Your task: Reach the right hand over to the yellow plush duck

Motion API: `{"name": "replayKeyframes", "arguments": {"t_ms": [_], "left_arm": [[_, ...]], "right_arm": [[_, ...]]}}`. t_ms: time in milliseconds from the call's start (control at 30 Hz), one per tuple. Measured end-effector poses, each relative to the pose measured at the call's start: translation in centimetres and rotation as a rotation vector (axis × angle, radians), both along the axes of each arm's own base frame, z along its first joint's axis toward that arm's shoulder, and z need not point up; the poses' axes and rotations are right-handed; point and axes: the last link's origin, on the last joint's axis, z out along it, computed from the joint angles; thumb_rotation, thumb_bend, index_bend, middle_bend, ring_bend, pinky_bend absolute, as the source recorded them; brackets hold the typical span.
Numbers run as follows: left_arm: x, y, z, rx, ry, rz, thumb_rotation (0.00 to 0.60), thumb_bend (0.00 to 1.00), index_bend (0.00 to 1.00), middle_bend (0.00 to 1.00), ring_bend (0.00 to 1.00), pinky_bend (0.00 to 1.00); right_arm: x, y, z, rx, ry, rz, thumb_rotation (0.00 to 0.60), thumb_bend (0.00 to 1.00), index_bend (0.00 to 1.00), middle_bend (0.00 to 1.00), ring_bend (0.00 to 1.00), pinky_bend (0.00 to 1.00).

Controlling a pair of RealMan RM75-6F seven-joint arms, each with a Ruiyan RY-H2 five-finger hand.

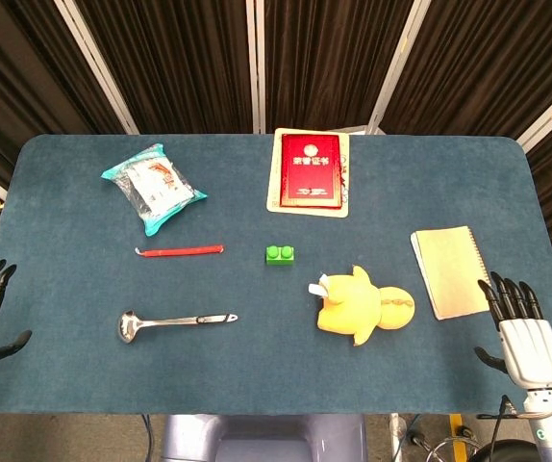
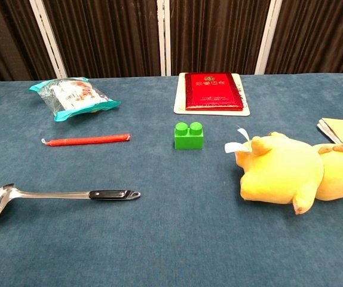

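Well left of the right hand, whose fingers are spread and empty, lies the yellow plush duck.

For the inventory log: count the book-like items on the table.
2: a red book at the far middle on a pale mat, and a tan notebook by the right edge, beyond the right hand.
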Motion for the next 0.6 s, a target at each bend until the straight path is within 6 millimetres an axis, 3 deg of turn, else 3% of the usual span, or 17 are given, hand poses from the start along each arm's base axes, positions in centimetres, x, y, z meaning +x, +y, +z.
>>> {"name": "replayKeyframes", "arguments": {"t_ms": [200,267,333,433,533,600], "left_arm": [[0.1,0.0,-0.1,-0.001,0.006,0.001,0.600,0.19,0.00,0.00,0.00,0.00],[0.1,0.0,-0.1,-0.001,0.002,0.000,0.600,0.19,0.00,0.00,0.00,0.00],[0.1,0.1,-0.1,0.000,0.000,0.000,0.600,0.19,0.00,0.00,0.00,0.00],[0.1,0.1,-0.1,-0.005,-0.003,0.002,0.600,0.19,0.00,0.00,0.00,0.00],[0.1,0.1,-0.1,-0.009,-0.007,0.004,0.600,0.19,0.00,0.00,0.00,0.00],[0.2,0.2,-0.1,-0.011,-0.012,0.004,0.600,0.19,0.00,0.00,0.00,0.00]], "right_arm": [[0.3,-0.3,-0.6,-0.004,-0.009,0.027,0.600,0.20,0.01,0.00,0.00,0.00],[0.4,-0.5,-1.0,0.000,-0.009,0.041,0.600,0.36,0.02,0.00,0.00,0.00],[0.5,-0.8,-1.6,0.006,-0.008,0.050,0.600,0.62,0.06,0.00,0.00,0.00],[1.0,-1.4,-2.7,0.019,-0.021,0.059,0.600,0.89,0.08,0.00,0.00,0.00],[1.7,-2.1,-3.7,0.027,-0.021,0.076,0.600,1.00,0.08,0.00,0.00,0.00],[2.3,-2.5,-4.4,0.029,-0.022,0.088,0.600,1.00,0.08,0.00,0.00,0.00]]}}
